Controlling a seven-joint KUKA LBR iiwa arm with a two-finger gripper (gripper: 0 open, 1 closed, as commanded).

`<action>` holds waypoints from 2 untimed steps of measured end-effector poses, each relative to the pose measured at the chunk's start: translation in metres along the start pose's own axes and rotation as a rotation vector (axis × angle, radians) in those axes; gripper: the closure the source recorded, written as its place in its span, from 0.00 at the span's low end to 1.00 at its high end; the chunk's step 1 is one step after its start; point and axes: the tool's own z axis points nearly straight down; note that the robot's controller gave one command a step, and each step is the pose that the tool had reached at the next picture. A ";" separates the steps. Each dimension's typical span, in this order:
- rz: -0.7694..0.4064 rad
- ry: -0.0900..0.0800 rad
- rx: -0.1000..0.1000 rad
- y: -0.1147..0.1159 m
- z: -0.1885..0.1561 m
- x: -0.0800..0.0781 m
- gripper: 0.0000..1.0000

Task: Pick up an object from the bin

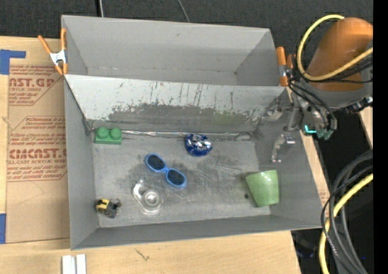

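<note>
- The gripper [280,145] hangs over the right side of the grey bin [170,48], just behind the green cup [263,188] and a little to its right.
- I cannot tell if the gripper is wide or narrow.
- The green cup seems to lie on its side on the bin floor. Nothing touches it.
- It is the thing nearest the gripper, so I think it is the easy one to pick.
- The cup looks like thin plastic. It is likely light, smooth and a bit bendy, so it could roll or slip away.
- A good hold would be a pinch on its rim, or a soft squeeze across its round middle.
- Everything else sits left of the cup: a shiny blue ball [197,144] near, blue toy glasses [165,170] next, then a clear plastic piece [147,197].
- A green block [109,135] and a small black and yellow thing [108,206] lie well apart from the cup, far to its left.
</note>
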 end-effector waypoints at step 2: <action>0.066 -0.004 0.000 -0.009 0.061 0.102 0.00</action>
